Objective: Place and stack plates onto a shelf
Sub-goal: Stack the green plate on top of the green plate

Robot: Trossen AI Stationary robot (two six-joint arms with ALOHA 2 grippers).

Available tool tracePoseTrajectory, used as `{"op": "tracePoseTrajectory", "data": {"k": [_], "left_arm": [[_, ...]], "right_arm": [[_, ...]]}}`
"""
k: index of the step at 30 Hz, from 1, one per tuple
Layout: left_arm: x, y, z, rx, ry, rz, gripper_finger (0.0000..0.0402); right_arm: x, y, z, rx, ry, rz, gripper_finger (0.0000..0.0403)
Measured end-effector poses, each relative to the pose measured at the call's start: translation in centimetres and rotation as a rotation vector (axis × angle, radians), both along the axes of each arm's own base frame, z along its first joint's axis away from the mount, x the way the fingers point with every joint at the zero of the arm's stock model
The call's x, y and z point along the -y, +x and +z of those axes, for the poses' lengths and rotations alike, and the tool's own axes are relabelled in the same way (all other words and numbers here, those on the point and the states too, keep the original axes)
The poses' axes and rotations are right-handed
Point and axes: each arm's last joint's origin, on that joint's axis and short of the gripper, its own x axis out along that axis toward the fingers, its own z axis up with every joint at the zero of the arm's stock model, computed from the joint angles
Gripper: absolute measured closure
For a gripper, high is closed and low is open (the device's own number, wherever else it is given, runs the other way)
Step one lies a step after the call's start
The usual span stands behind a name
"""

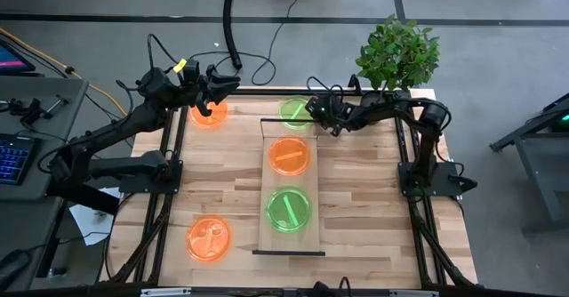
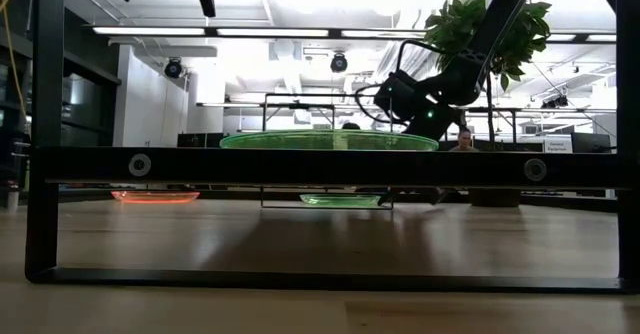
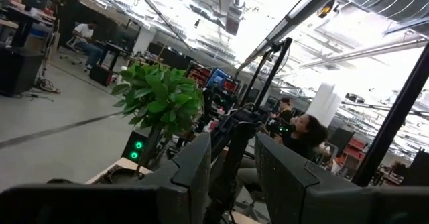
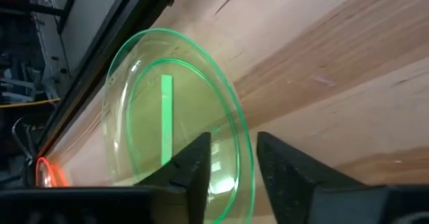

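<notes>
The shelf (image 1: 292,183) is a light wood board standing raised along the table's middle. It carries an orange plate (image 1: 289,156) and a green plate (image 1: 289,209). Another green plate (image 1: 292,110) lies flat on the table at the shelf's far end. My right gripper (image 1: 316,108) is down at the table, partly open, just right of it, and in the right wrist view my right gripper (image 4: 231,167) has the green plate's rim (image 4: 242,137) showing ahead between its fingers. My left gripper (image 1: 212,91) hangs open and holds nothing. It is above an orange plate (image 1: 209,113) at the far left.
A third orange plate (image 1: 208,239) lies on the table near its left front. A potted plant (image 1: 397,55) stands at the far right corner. The black table frame (image 1: 169,168) runs along both sides. In the low view the shelf's edge (image 2: 330,166) crosses in front.
</notes>
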Motion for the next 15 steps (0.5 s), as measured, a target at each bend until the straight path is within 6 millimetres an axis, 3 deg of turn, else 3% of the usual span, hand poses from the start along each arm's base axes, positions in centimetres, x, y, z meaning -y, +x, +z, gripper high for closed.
{"op": "tracePoseTrajectory", "data": {"k": [7, 15], "left_arm": [[0.0, 0.0, 0.0, 0.002, -0.015, -0.004, 0.0295], [0.0, 0.0, 0.0, 0.002, -0.015, -0.004, 0.0295]], "right_arm": [[0.1, -0.3, -0.2, -0.065, -0.040, 0.058, 0.0393], [0.1, -0.8, 2.2, -0.104, -0.138, 0.145, 0.0401]]}}
